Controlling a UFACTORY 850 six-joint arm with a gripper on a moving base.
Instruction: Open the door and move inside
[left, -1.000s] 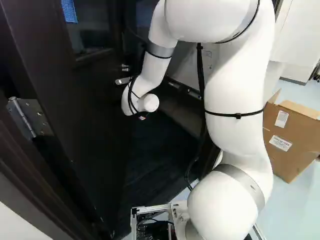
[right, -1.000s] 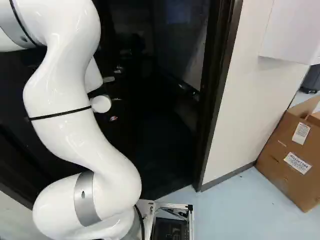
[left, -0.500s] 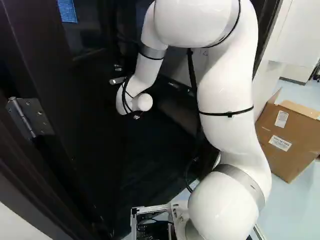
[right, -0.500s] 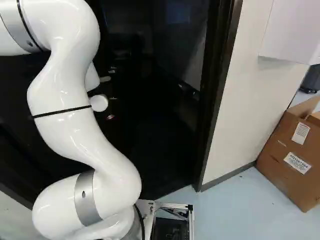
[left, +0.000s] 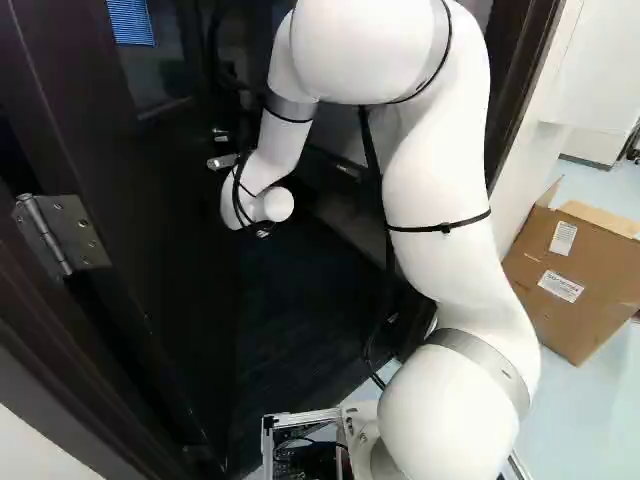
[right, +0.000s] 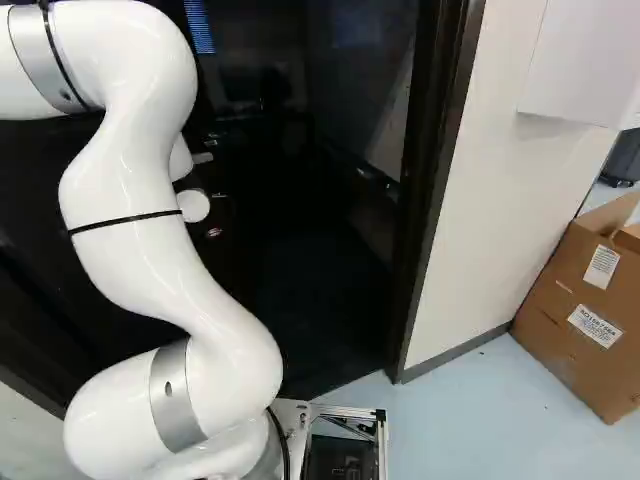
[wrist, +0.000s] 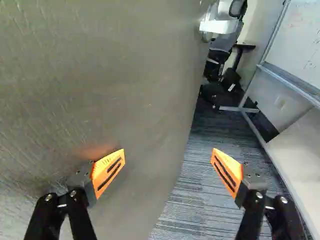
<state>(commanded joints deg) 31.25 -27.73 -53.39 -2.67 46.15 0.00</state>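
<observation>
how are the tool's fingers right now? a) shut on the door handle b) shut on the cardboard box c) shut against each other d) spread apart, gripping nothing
d, since in the wrist view the orange pads of the tool stand wide apart, one beside the door's face, the other over the striped carpet.

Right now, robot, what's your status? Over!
Hand open, gripping nothing. Door partly open. Cardboard box right of the door frame, apparently out of the way.
</observation>
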